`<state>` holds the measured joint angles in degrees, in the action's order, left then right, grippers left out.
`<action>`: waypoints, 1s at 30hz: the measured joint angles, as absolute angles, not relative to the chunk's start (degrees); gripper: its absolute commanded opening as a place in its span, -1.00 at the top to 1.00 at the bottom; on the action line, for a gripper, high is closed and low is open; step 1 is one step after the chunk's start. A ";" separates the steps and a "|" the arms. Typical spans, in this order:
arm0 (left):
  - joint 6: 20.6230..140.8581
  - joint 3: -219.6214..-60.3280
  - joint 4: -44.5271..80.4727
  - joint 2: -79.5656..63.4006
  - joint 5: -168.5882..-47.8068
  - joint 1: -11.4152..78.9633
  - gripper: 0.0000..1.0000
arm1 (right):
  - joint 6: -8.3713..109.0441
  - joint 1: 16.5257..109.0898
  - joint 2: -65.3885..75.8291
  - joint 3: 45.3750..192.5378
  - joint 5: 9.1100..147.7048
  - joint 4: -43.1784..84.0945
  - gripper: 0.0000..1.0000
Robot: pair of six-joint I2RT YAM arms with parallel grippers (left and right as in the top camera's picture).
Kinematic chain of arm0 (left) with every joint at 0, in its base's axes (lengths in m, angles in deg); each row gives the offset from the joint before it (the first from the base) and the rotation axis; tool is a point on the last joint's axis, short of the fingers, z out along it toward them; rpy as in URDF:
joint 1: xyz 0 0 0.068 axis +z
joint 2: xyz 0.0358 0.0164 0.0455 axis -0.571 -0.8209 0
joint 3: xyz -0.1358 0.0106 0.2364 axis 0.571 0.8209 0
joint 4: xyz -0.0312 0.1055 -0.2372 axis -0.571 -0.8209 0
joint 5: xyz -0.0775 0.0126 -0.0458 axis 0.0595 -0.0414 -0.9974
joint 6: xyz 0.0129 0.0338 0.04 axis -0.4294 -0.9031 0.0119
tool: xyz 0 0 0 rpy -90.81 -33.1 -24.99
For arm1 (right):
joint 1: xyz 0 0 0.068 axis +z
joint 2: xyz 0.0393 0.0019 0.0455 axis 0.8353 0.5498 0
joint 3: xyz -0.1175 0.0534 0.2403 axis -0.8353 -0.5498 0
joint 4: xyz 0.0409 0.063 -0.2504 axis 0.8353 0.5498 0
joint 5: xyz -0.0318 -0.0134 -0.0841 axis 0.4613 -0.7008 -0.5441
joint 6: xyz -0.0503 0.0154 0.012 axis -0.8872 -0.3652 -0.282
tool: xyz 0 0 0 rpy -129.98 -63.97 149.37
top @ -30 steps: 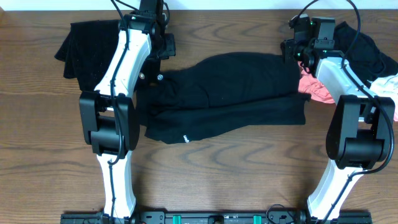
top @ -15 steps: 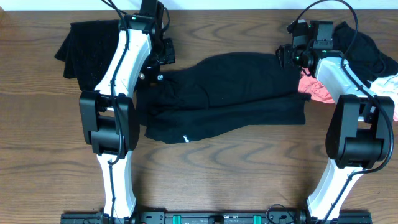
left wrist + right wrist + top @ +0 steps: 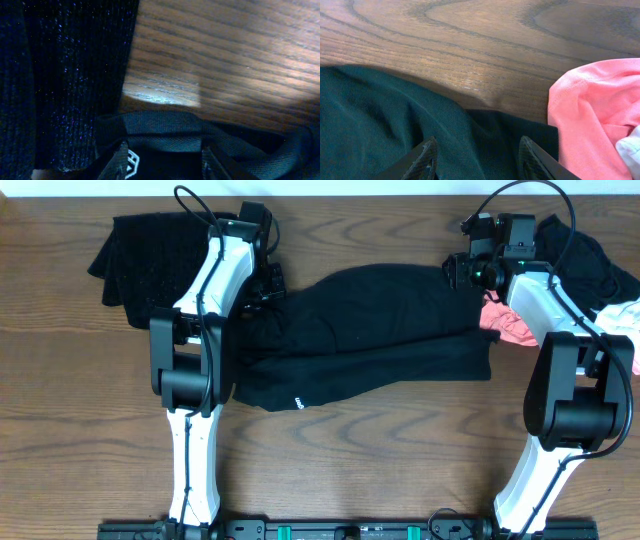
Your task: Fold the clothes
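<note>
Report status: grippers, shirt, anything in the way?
Left gripper open over black shirt collar. Right gripper open at shirt's right edge. Shirt partly folded on table. Pink garment close beside right gripper.

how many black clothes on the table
3: a knit garment at the far-left corner, the black shirt in the middle, a black garment far right beside the pink one. More may be hidden there.

This seems to be a robotics lab or a test station, not a home. A plain wood-grain bench [image 3: 380, 465] carries two white and black robot arms, the left arm [image 3: 210, 275] and the right arm [image 3: 540, 300]. Both are mounted on a black rail [image 3: 330, 531] at the near edge of the bench. Loose cables [image 3: 497, 193] loop over its far edge. A black shirt [image 3: 370, 330] lies at the middle of the bench.
</note>
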<state>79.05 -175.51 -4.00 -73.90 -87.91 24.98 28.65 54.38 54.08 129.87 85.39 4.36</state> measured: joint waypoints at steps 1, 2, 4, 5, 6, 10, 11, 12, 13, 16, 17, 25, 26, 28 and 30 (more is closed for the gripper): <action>79.05 -175.51 -3.79 -73.90 -87.91 24.95 0.03 | 28.65 54.38 54.08 129.87 85.39 4.36 -0.01; 79.05 -175.51 -3.68 -73.90 -87.91 24.98 0.03 | 28.65 54.38 54.08 129.87 85.39 4.38 -0.01; 79.05 -175.51 -3.44 -73.93 -87.91 24.98 0.03 | 28.65 54.38 54.08 129.87 85.39 4.51 -0.01; 79.05 -175.51 -3.33 -73.93 -87.91 24.95 0.03 | 28.65 54.38 54.08 129.87 85.39 4.58 -0.01; 79.07 -175.51 -3.30 -74.01 -87.91 24.95 0.03 | 28.65 54.38 54.08 129.87 85.39 4.62 -0.01; 79.22 -175.69 -3.28 -74.91 -87.89 24.95 0.03 | 28.65 54.38 54.08 129.87 85.41 5.06 -0.01; 79.24 -175.69 -3.28 -74.93 -87.89 24.95 0.05 | 28.68 54.38 54.08 129.87 85.39 5.13 -0.01; 79.29 -175.75 -3.33 -74.98 -87.87 24.95 0.18 | 28.68 54.38 54.08 129.87 85.39 5.17 -0.01; 79.70 -175.75 -3.30 -74.98 -87.78 24.95 0.41 | 28.65 54.38 54.08 129.87 85.39 5.17 -0.01; 80.58 -175.75 -3.50 -75.08 -87.26 25.09 0.72 | 28.65 54.38 54.08 129.87 85.39 5.19 -0.01; 80.69 -175.75 -3.55 -75.08 -87.24 25.20 0.81 | 28.65 54.38 54.08 129.87 85.39 5.19 -0.01; 81.41 -175.84 -3.55 -75.08 -87.28 25.28 0.88 | 28.65 54.38 54.08 129.87 85.41 5.21 -0.01; 81.43 -176.02 -3.61 -75.15 -87.30 25.28 0.88 | 28.65 54.38 54.08 129.87 85.39 5.19 -0.01; 81.60 -176.96 -4.03 -75.54 -87.32 25.28 0.88 | 28.65 54.38 54.08 129.87 85.39 5.19 -0.01; 81.58 -177.87 -3.94 -75.87 -87.50 25.28 0.88 | 28.65 54.38 54.08 129.87 85.39 5.21 0.00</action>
<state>81.58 -177.87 -3.94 -75.87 -87.50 25.28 28.65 54.38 54.08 129.87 85.39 5.21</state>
